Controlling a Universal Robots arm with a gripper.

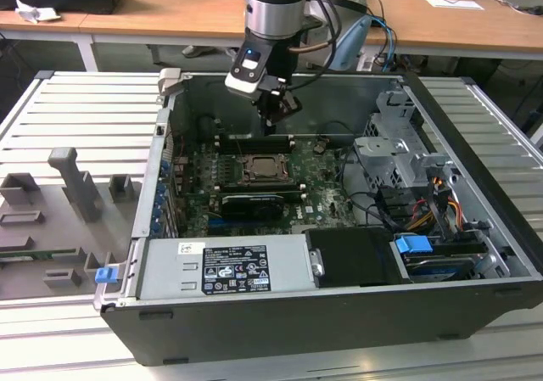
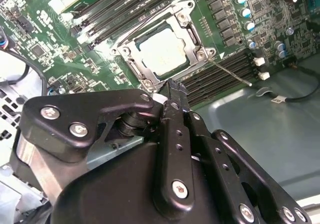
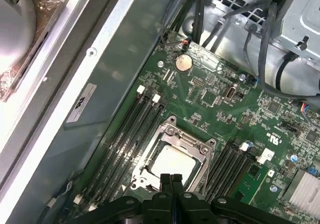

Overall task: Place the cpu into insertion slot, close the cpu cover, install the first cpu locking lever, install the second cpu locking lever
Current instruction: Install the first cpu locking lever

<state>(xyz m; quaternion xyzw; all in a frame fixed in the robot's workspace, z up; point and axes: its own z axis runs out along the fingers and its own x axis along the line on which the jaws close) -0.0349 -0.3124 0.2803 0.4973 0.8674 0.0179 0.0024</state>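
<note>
The cpu (image 2: 162, 49) lies in the insertion slot (image 1: 265, 169) on the green board, its pale metal top showing in both wrist views (image 3: 172, 161). The silver cpu cover (image 2: 135, 67) is folded down flat around the chip, and its frame (image 3: 187, 139) rims the square. One thin wire locking lever (image 2: 232, 74) sticks out from a corner of the socket over the memory slots. My gripper (image 1: 270, 126) hangs a little above the socket's far side, inside the open computer case. Its black fingers (image 3: 165, 180) are pressed together with nothing between them.
Long black memory slots (image 3: 135, 129) flank the socket on both sides. A black graphics card (image 1: 253, 203) lies in front of it, then the power supply (image 1: 225, 266). A drive cage (image 1: 394, 156) and cables (image 1: 441, 203) crowd the exterior view's right. Grey fixtures (image 1: 76, 182) stand outside the case.
</note>
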